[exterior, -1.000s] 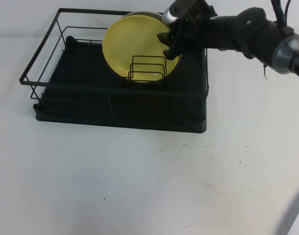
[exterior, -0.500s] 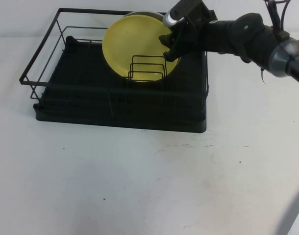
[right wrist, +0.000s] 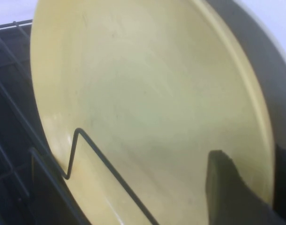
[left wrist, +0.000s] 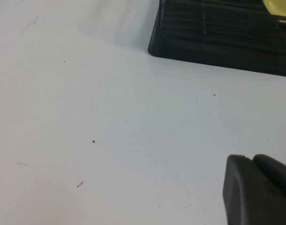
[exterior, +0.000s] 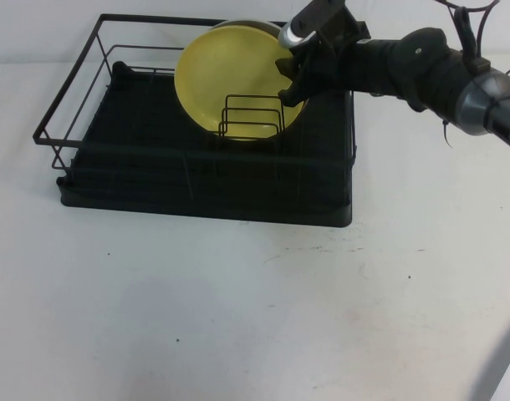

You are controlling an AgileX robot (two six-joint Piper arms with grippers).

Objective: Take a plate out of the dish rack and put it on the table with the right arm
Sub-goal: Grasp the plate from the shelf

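The pale-yellow plate (exterior: pixel 221 75) stands on edge against wire dividers in the black dish rack (exterior: pixel 155 175) at the back of the white table (exterior: pixel 238 317). My right gripper (exterior: pixel 290 73) is at the plate's right rim, open, its jaws straddling the rim. In the right wrist view one finger (right wrist: pixel 222 183) lies over the plate's (right wrist: pixel 143 93) face and the other is hidden behind the rim. My left gripper (left wrist: pixel 248 159) hovers shut and empty over bare table in front of the rack (left wrist: pixel 218 33); the high view does not show it.
A grey-white plate (right wrist: pixel 258 56) leans right behind the yellow one, only its top edge (exterior: pixel 248 22) showing from above. The rack's raised wire frame (exterior: pixel 71 83) surrounds the plates. The dividers (exterior: pixel 253 115) stand in front of the yellow plate.
The right arm has shifted slightly toward the front of the rack, settling the gripper onto the plate's right rim. The plate has not moved.
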